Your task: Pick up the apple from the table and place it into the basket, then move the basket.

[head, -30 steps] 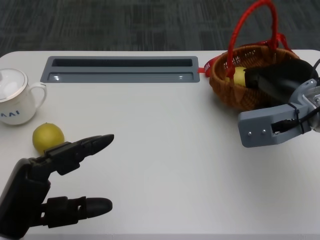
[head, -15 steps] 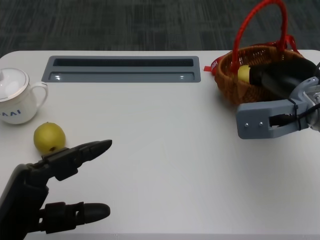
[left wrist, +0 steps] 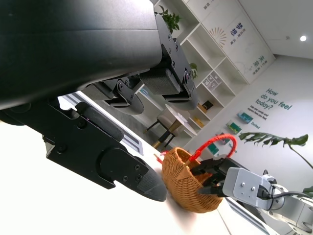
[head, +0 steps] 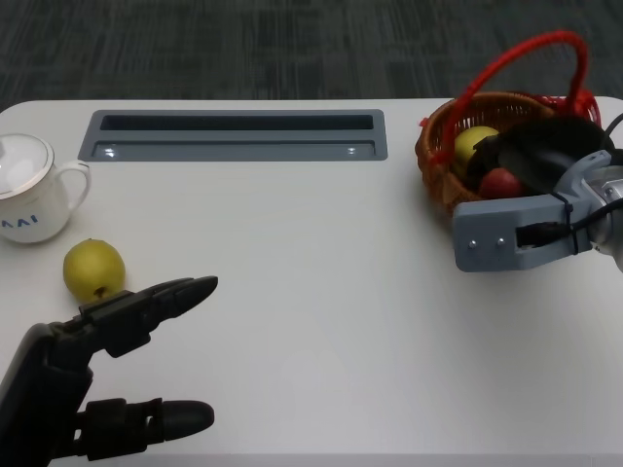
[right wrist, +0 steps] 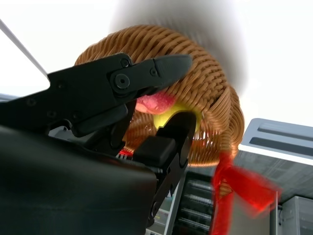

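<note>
Head view: the wicker basket (head: 443,180) sits at the far right of the white table (head: 321,321), its red handle (head: 531,51) arching over it. Inside lie a red apple (head: 499,182) and a yellow-green fruit (head: 475,144). The right hand (head: 535,161) reaches into the basket from the right side, its black fingers over the near rim and above the apple. In the right wrist view the fingers (right wrist: 146,73) straddle the woven wall, one outside and others inside close to the apple; whether they actually clamp the rim is hard to tell, since that view is blurred.

At the near left, the left hand (head: 92,375) hovers over the table, fingers spread and stretched forward, holding nothing. Just beyond the base of its fingers lies a yellow pear (head: 94,269), and farther left a white lidded mug (head: 29,190). A grey slot (head: 238,134) runs along the far edge.
</note>
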You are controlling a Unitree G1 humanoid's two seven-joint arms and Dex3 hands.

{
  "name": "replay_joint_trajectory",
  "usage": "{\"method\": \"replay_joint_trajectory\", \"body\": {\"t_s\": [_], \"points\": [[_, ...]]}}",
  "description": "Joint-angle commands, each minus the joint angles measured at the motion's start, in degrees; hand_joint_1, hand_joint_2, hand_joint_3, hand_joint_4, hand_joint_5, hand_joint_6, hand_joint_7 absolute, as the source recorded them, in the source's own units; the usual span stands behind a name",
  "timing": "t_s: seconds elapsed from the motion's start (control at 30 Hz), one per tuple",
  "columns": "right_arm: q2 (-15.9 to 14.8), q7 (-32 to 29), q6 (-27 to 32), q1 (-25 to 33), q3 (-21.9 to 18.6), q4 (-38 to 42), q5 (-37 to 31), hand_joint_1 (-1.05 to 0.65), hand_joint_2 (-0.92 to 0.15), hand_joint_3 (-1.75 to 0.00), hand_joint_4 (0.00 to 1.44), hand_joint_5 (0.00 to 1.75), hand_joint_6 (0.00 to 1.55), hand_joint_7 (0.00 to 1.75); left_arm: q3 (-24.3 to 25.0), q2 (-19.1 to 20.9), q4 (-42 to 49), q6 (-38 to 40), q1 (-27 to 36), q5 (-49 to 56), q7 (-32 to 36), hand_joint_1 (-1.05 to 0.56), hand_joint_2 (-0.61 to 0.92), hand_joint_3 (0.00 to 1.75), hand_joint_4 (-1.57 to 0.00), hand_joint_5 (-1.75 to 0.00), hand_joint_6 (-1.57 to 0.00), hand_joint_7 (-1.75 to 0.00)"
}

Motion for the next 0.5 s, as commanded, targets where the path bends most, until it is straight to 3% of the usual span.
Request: {"method": "replay_joint_trajectory", "body": {"t_s": [0.03,0.2,0.5], "points": [[0.0,1.8,-1.4,-0.1,-1.7,-0.7,2.4,-0.85,-0.82,0.0,0.5,0.0,0.41,0.0,0.2,0.6,-0.3,0.0,-0.3,-0.4,0.4,-0.54,0.69,0.0,-0.7,0.0,-0.67,0.0],[-0.2,4.9,-3.3,0.7,-3.9,-1.0,5.3,-0.78,-0.77,0.0,0.39,0.0,0.3,0.0,0.2,0.4,-0.3,0.0,-0.5,-0.1,0.5,-0.54,0.69,0.0,-0.69,0.0,-0.66,0.0],[-0.8,9.4,-8.5,2.6,-9.0,-1.9,11.5,-0.67,-0.75,0.0,0.35,0.0,0.24,0.0,0.1,0.1,-0.5,0.3,-0.5,-0.2,0.5,-0.53,0.69,0.0,-0.69,0.0,-0.66,0.0]]}}
